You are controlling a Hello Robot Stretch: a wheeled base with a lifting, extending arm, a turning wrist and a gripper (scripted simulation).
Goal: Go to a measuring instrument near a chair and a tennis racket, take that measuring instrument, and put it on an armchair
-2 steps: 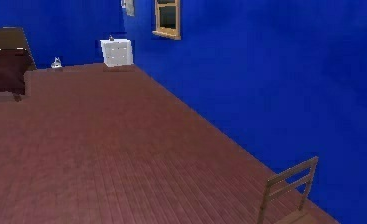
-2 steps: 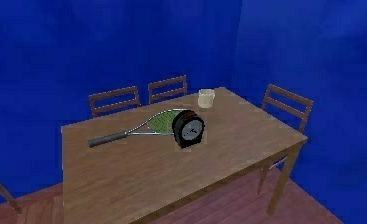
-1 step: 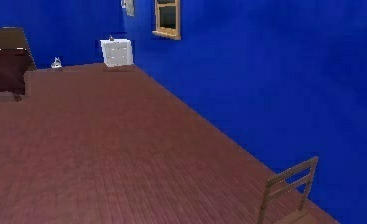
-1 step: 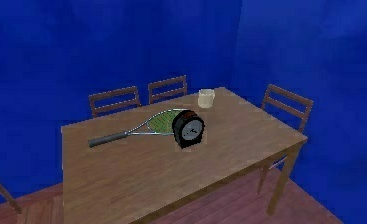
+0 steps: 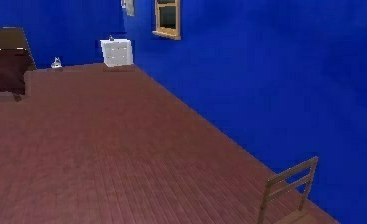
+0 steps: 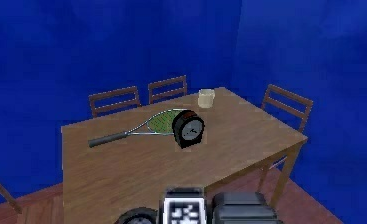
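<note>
Dial (image 6: 189,130) on the desk (image 6: 111,165) beside the racket (image 6: 154,124); open floor (image 5: 111,140) ahead.
My end effector (image 6: 141,216) seems below the near edge; whether it holds anything I cannot tell.

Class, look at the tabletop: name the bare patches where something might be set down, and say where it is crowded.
Free: on the table, the near strip between the racket and the near edge; also the right end, between the clock and the right chair. Crowded: the far middle, where racket head, clock and cup sit close.
</note>
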